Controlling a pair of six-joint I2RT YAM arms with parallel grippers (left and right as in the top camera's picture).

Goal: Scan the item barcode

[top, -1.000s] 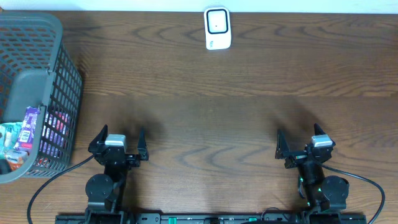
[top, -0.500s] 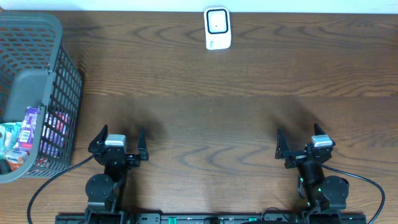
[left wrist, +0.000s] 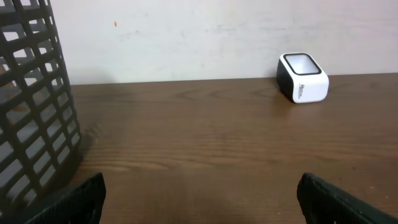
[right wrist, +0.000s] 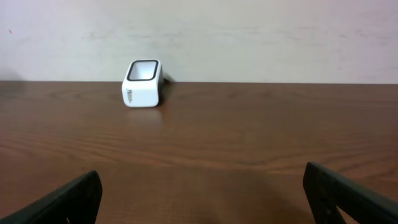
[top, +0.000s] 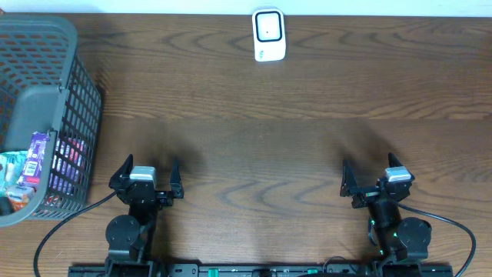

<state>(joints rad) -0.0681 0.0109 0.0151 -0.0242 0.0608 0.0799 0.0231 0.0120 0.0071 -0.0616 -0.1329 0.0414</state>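
Brown wood table point(top: 292, 146), pale wall behind. Your left gripper point(top: 151, 169) and right gripper point(top: 369, 172) stand wide and empty. Items point(top: 38, 154) lie in the basket point(top: 77, 115) just left of the left gripper; the scanner point(top: 269, 35) sits well ahead of both. Nothing picked, nothing scanned: every step is outstanding.

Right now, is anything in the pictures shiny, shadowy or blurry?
Overhead: even light, with two soft shadows on the table. Left wrist: the scanner has a window that shines pale, and the nearby basket looks a bit soft. Right wrist: the scanner is crisp, but the right tool is dark and fuzzy at the bottom corners.
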